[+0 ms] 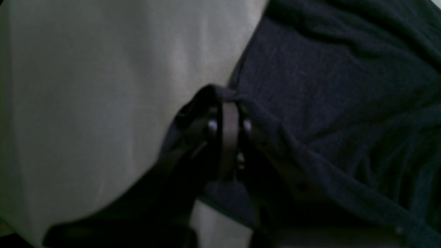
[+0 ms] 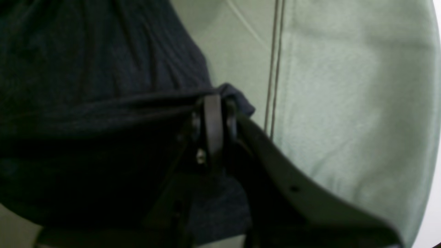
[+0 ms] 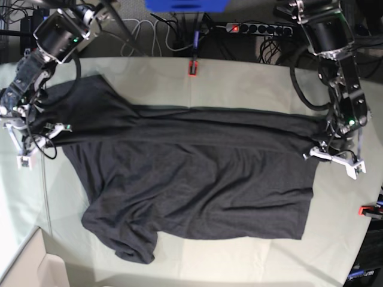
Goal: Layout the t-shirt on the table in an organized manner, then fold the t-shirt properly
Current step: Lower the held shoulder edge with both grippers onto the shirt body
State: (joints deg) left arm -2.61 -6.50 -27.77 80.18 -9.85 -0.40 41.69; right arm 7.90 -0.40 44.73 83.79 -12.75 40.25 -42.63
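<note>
Looking through the left wrist view, I am seeing the left gripper (image 1: 228,119) with jaws pressed together, pinching an edge of the shirt (image 1: 327,103); the cloth is running off toward the right of the frame, the table (image 1: 103,103) bare at left.

In the right wrist view, the right gripper (image 2: 214,119) is likewise clamping a corner of the shirt (image 2: 86,86), which is spreading toward the left.

From the base view, I am holding the shirt (image 3: 197,173) stretched side to side between the right gripper (image 3: 36,134) at frame left and the left gripper (image 3: 326,149) at frame right. Its long axis is lying left-right across the table (image 3: 251,78); a sleeve is pointing to the lower left.
</note>
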